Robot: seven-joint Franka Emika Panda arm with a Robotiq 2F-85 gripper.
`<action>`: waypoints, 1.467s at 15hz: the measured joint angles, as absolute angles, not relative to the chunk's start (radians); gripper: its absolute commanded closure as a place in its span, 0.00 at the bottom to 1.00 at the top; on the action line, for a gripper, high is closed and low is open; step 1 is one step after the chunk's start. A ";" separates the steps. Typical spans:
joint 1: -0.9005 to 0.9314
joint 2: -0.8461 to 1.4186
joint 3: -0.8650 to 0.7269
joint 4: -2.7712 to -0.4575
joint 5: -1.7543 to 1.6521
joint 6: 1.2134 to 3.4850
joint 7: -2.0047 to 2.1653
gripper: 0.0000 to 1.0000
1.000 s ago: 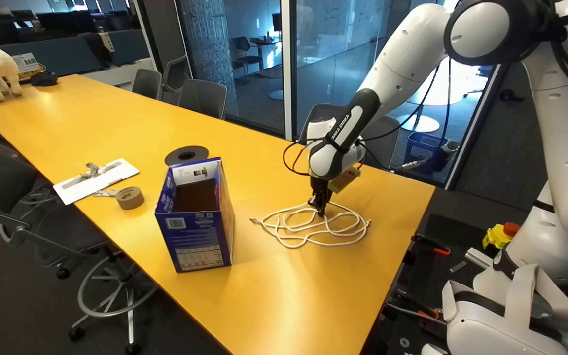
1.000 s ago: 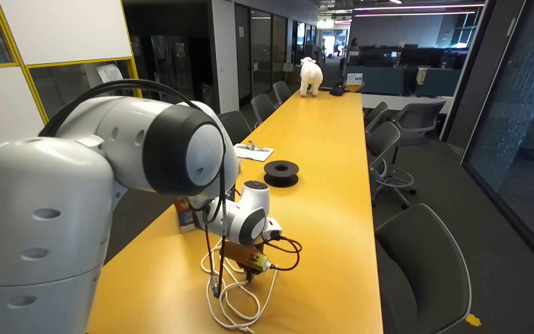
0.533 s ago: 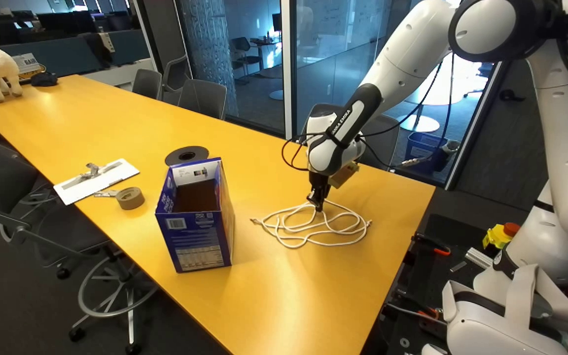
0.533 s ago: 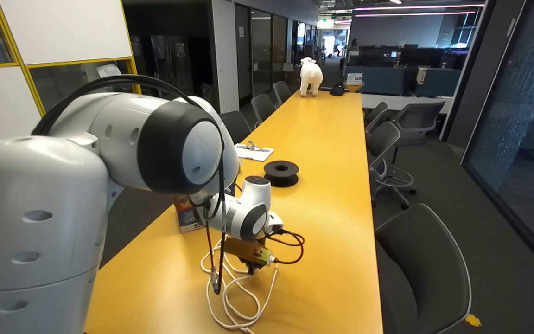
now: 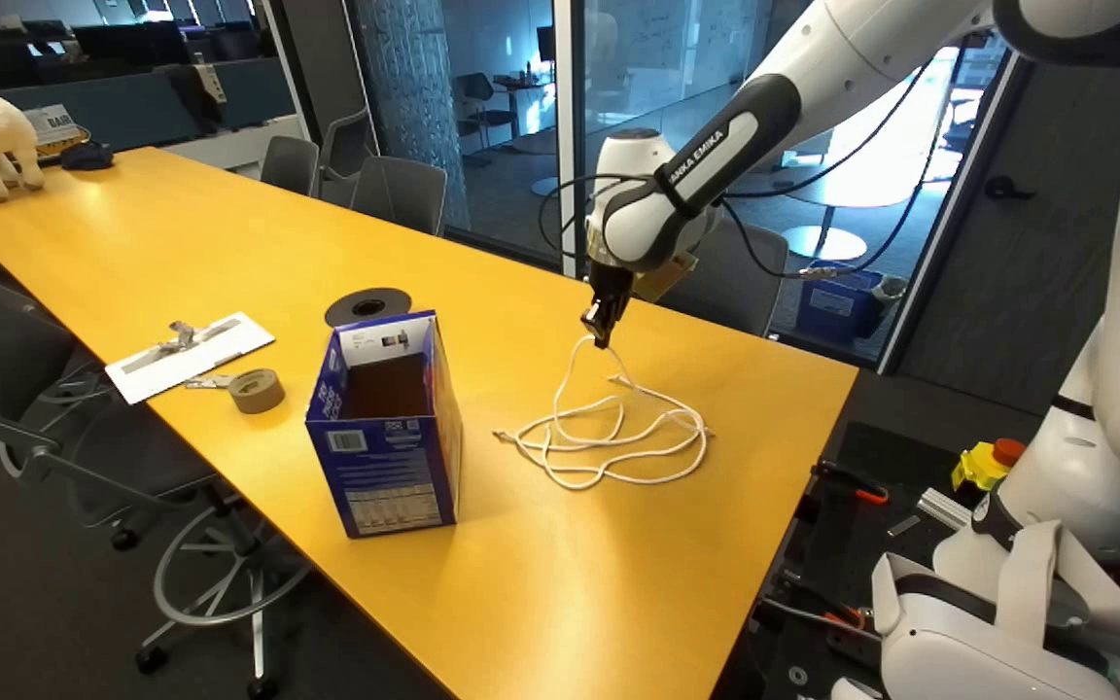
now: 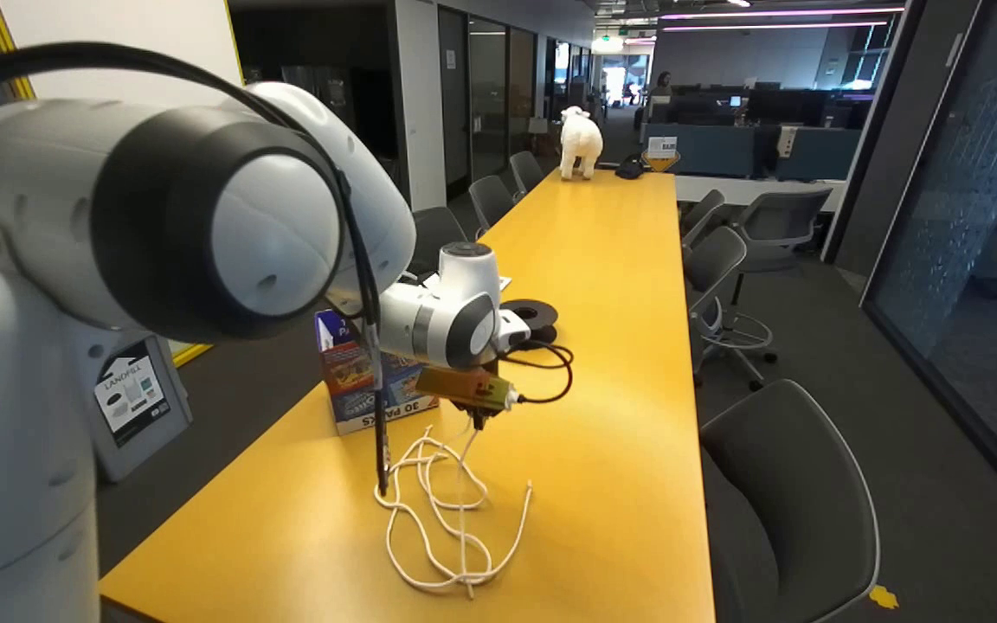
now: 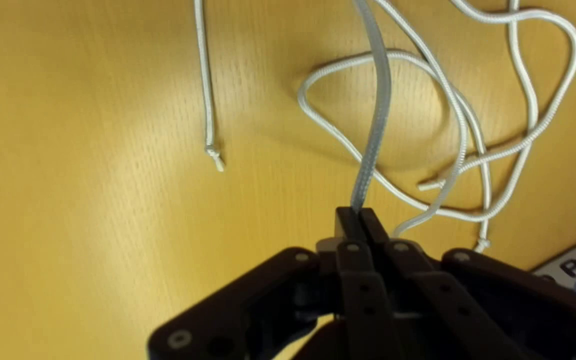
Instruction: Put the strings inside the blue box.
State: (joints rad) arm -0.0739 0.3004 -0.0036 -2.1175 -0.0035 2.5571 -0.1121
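Wrist view: gripper (image 7: 357, 210) clamped on a raised stretch of the strings (image 7: 382, 100) (thin, white), the rest lying in loose loops on the table (image 7: 118, 215). Near them, in an exterior view, the blue box (image 5: 390, 476) stands upright, open-topped.

Strings (image 7: 383, 87): braided cord, ribbed, low sheen
Blue box (image 5: 393, 473): cardboard, smooth printed outside, matt brown within
Table (image 5: 521, 574): wood-grained, smooth, glossy
Spool (image 5: 391, 301): plastic by look, matt
Arm casing (image 5: 842, 58): smooth, satin
Toy sheep (image 6: 582, 145): fleecy cloth, rough
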 measured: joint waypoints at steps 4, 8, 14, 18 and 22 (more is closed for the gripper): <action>-0.029 0.204 -0.003 -2.007 -0.040 2.416 -0.041 0.98; 0.019 0.156 -0.001 -1.836 -0.103 2.288 0.087 0.98; 0.079 0.165 0.003 -1.586 -0.177 2.173 0.305 0.99; 0.117 0.194 0.007 -1.448 -0.188 2.153 0.461 0.99; 0.168 0.272 0.013 -1.323 -0.191 2.153 0.577 0.99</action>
State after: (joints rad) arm 0.1684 0.2723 0.0135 -1.3225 -0.1910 2.1531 0.5767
